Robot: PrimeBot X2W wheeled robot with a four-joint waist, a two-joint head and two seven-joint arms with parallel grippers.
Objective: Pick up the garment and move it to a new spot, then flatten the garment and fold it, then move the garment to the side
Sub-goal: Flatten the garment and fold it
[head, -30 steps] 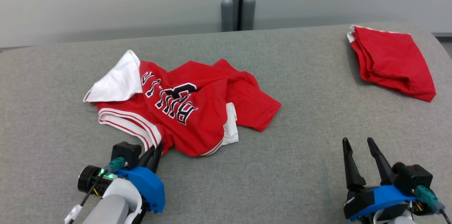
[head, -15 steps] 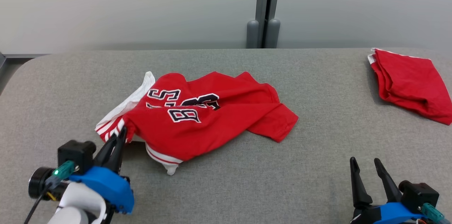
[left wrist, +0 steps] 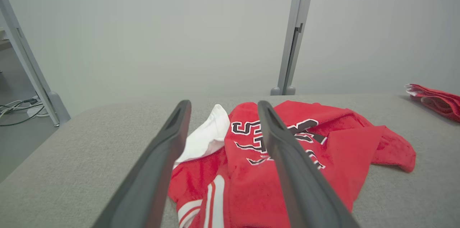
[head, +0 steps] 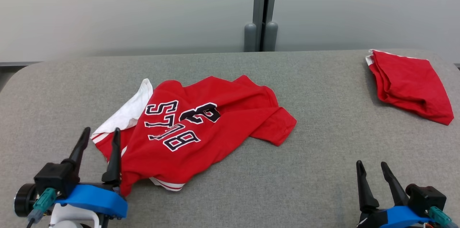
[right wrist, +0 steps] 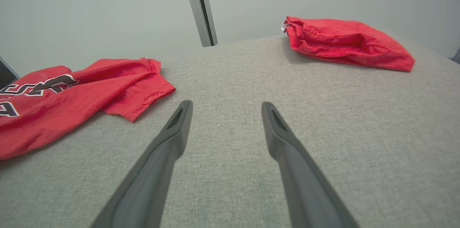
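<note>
A red jersey (head: pixel 201 127) with black-and-white lettering and a white lining lies crumpled on the grey padded table (head: pixel 323 156), left of centre. The jersey (left wrist: pixel 287 156) spreads just beyond my left fingers in the left wrist view, and its sleeve end (right wrist: pixel 118 88) lies at the left of the right wrist view. My left gripper (head: pixel 100 134) stands open at the jersey's near-left edge, holding nothing. My right gripper (head: pixel 372 167) is open over bare table at the lower right, far from the jersey.
A second red garment (head: pixel 409 86), folded into a bundle, lies at the table's far right corner (right wrist: pixel 345 43). A grey post (head: pixel 261 9) stands behind the far edge against a pale wall. The table's left edge drops to the floor with cables (left wrist: pixel 18 111).
My left gripper, shut on the jersey's lower left edge before, has dragged it leftward and toward me and has now opened, letting it go. The camera also shifted. The right gripper stays open.
</note>
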